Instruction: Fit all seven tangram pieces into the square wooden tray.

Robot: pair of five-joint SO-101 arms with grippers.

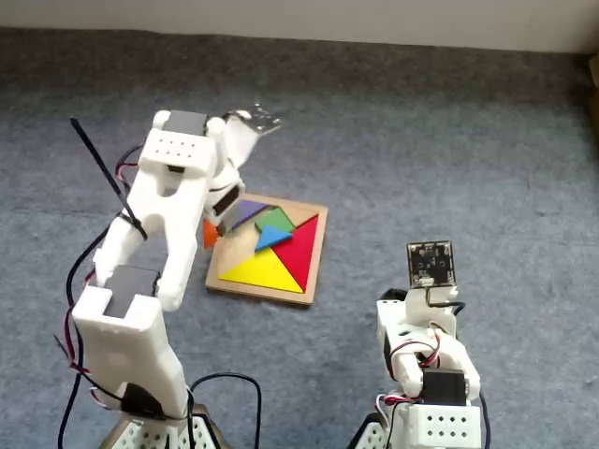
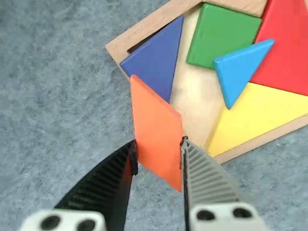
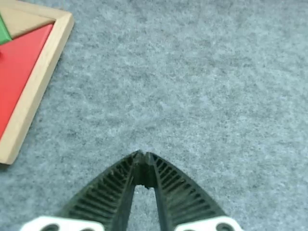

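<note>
Left gripper [image 2: 159,143] is the closest thing to the lens, its black and grey jaws pinching an orange parallelogram [image 2: 154,120] by the two long edges. That piece hangs slanted at the square wooden tray [image 2: 240,144], near one corner: its far end reaches in over the rim and meets the edge of a dark blue triangle [image 2: 156,62], while its near end sticks out past the rim over the grey carpet-like cover of the table [image 2: 53,91].

From where I stand, the dark blue triangle sits in that corner of the tray with a thin shadowed gap along the rim. Next to it is a green square [image 2: 221,36], and a light blue triangle [image 2: 238,67] lies askew against the green square, with its tip pointing at a patch of bare wood. A big red triangle [image 2: 288,48] and a big yellow triangle [image 2: 260,115] fill the far half of the tray, flat and side by side.

Over on the other side, the right gripper [image 3: 144,156] has its jaws pressed together on nothing, just above the grey cover. The right arm [image 1: 426,355] is folded back at the near edge of the table, well apart from the tray.
</note>
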